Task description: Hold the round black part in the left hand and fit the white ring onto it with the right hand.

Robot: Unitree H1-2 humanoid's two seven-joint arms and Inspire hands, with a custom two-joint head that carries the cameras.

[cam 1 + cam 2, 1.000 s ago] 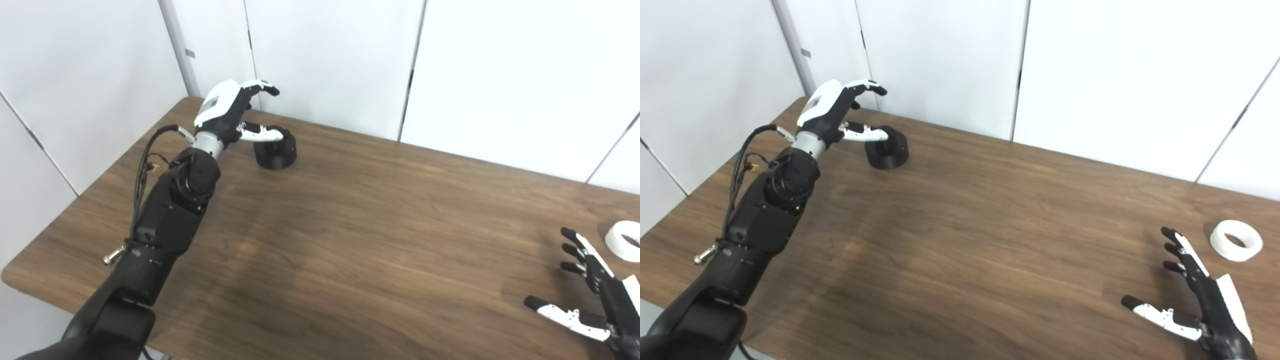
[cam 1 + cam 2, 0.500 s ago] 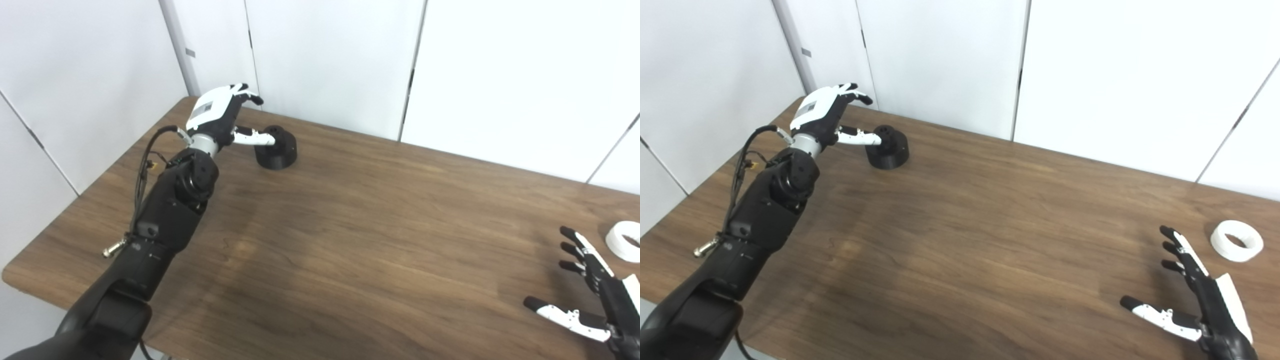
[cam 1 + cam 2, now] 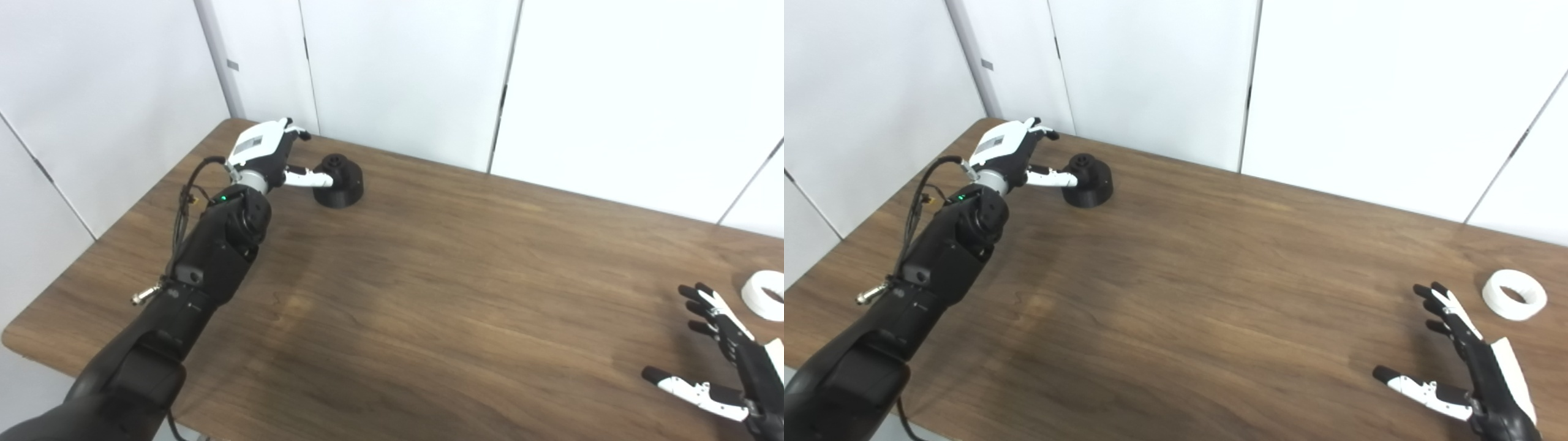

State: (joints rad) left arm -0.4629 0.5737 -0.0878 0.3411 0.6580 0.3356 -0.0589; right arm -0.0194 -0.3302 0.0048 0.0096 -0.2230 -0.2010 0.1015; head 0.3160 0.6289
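Note:
The round black part stands on the far left of the brown table, a small knob on its top. My left hand is just left of it, open, its thumb reaching toward the part's near side and its fingers curled at the far side; the part rests on the table. The white ring lies flat at the far right. Near the front right edge my right hand hovers open with fingers spread, a short way in front and left of the ring.
White wall panels rise directly behind the table's back edge. The table's left edge runs close to my left forearm, with loose cables beside the arm.
My left hand has dropped lower and drawn slightly left beside the black part, uncovering the part's top. The right hand's fingers have shifted a little; the ring and the part have not moved.

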